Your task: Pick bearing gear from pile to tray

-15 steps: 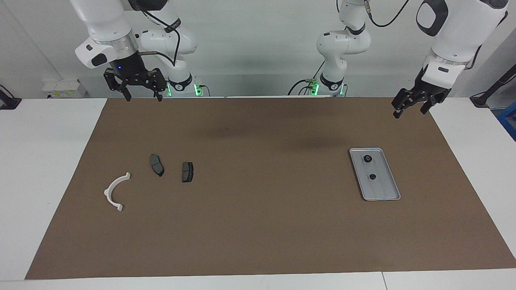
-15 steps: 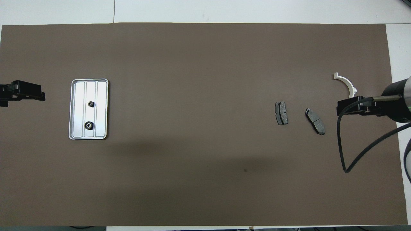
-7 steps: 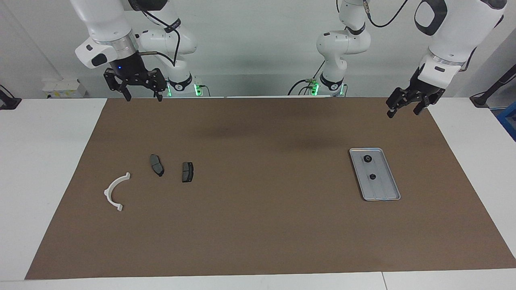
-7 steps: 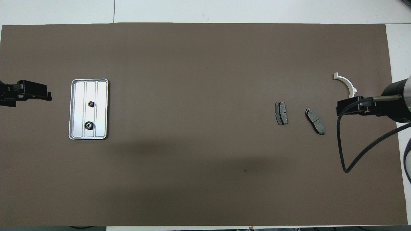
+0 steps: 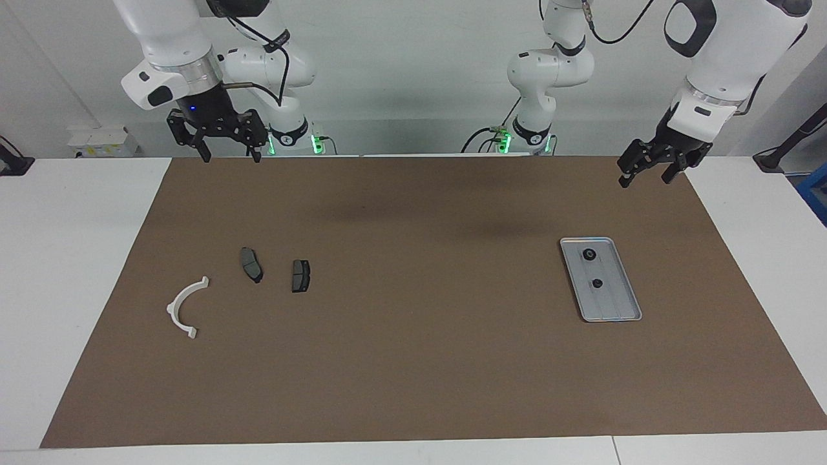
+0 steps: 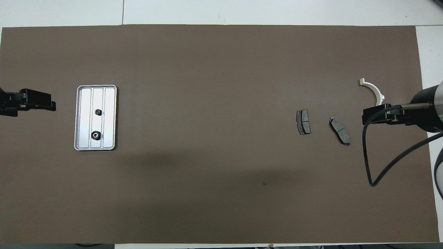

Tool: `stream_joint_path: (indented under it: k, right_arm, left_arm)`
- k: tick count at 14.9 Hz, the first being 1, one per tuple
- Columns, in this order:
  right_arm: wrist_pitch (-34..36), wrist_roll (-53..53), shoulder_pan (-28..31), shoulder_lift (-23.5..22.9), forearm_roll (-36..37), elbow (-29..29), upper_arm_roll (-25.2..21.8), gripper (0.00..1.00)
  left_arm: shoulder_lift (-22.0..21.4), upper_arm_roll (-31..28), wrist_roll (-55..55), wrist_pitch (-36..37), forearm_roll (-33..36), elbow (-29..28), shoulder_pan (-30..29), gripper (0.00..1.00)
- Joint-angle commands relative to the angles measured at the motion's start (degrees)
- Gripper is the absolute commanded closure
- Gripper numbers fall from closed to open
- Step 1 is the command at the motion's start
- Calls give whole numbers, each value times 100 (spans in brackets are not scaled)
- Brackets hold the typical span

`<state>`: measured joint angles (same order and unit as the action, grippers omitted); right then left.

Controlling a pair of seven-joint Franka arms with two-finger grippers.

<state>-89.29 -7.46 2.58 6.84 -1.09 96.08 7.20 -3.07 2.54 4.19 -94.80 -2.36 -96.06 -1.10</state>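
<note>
Covering most of the white table [image 5: 77, 271], the brown mat [image 5: 420, 361] carries everything in play, and the relation that matters runs along its length: the flat rectangular silver-grey metal tray [image 5: 623, 307] lies toward the left arm's end, its long axis running nearer-to-farther from the robots, while what is left of the pile sits well apart toward the right arm's end. That pile now shows only a white curved half-ring bracket [image 5: 182, 309] and two dark grey brake pads [image 5: 251, 264] [image 5: 300, 276], the bracket farthest from the robots. Both small black round bearing gears [image 5: 589, 254] [image 5: 597, 283] already rest inside the tray, one nearer the robots than the other, so the task looks complete by my reading. The left tool [image 5: 648, 167] hangs released and empty over the mat's edge by the tray. The right tool [image 5: 227, 143] hangs over the mat's edge near its own base, also spread wide and holding nothing.
</note>
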Motion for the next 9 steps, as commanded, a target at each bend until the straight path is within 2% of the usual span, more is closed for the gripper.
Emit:
stream_joint_path:
  k: [1,9]
  right_arm:
    - [-44,-19,-3,80,-75,68,0,0]
    - [-44,-19,-3,80,-75,68,0,0]
  left_arm:
    - [-142,54,-234,75,-72,-132,-83,0]
    - [-142,80,-358,111,-54,-132,-83,0]
